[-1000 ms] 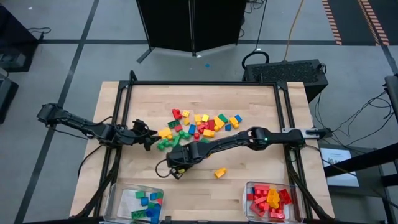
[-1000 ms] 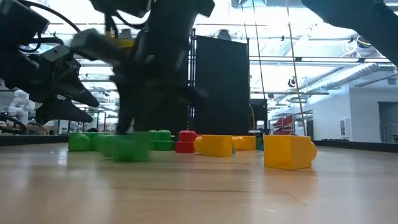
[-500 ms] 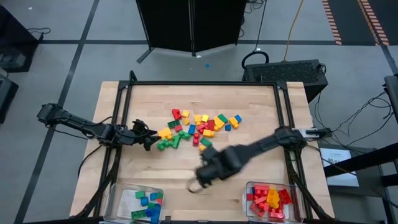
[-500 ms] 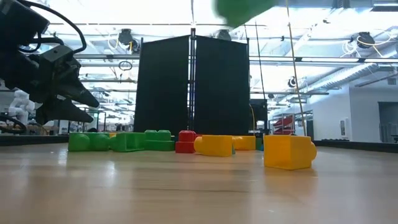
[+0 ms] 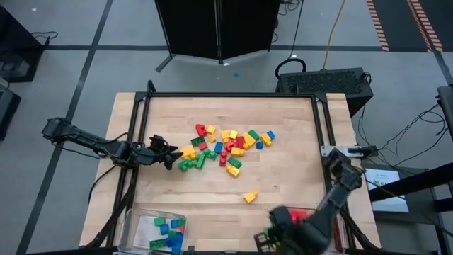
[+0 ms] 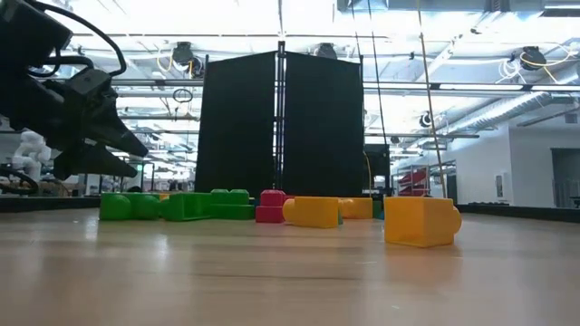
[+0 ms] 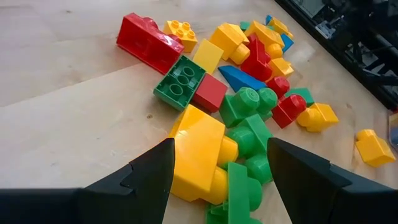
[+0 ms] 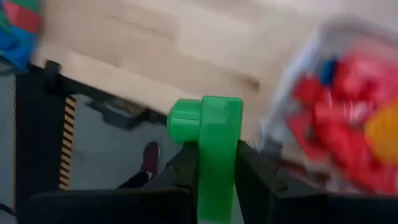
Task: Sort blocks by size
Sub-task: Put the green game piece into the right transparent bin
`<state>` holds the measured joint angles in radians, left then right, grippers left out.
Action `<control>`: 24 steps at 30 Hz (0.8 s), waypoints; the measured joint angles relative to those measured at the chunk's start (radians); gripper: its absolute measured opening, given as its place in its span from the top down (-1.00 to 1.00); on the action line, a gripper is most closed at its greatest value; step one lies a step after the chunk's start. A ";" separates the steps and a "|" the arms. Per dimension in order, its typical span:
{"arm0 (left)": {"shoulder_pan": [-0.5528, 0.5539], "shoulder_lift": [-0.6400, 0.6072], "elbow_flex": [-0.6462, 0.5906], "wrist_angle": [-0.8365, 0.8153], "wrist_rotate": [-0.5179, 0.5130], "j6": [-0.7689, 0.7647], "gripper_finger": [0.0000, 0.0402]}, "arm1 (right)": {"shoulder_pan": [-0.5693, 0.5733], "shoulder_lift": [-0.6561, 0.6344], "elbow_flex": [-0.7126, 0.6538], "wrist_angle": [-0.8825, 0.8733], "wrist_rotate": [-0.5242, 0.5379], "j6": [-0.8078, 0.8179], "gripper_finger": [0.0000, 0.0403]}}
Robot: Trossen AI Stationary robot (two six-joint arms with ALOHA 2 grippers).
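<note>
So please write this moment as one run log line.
right end effector: shut on green block, near red-block bin | left end effector: open, at block pile

Both arms are dark, nearly black, built of slim rounded segments joined by thicker knuckle-like joints. The left arm (image 5: 92, 142) ends in a bulkier wrist block with black cables looping loosely off it, and a thin cable trails beside it. Its claw (image 7: 217, 180) has two matte black fingers (image 7: 146, 177) with flat, angular, wedge-shaped faces and a small notched step along each inner edge. The right arm (image 5: 333, 195) has a pale grey bracket at its base and a blurred dark wrist. Its claw (image 8: 214, 168) shows the same matte black, angular fingers (image 8: 186, 165).
</note>
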<state>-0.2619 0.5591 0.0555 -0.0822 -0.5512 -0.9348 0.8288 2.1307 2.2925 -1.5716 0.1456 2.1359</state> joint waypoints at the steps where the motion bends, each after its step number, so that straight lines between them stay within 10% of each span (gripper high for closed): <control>1: 0.000 0.000 0.000 0.000 -0.002 0.000 -0.27 | 0.023 0.000 0.000 0.000 -0.016 0.045 0.69; 10: 0.000 0.002 0.000 0.001 -0.007 -0.001 -0.27 | 0.088 -0.001 -0.182 -0.003 -0.294 0.159 0.69; 24: 0.000 0.003 0.000 -0.001 -0.033 -0.001 -0.27 | 0.021 -0.129 -0.463 -0.002 -0.275 0.111 0.68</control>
<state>-0.2620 0.5625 0.0551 -0.0831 -0.5841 -0.9358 0.8494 2.0018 1.8294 -1.5734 -0.1291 2.2473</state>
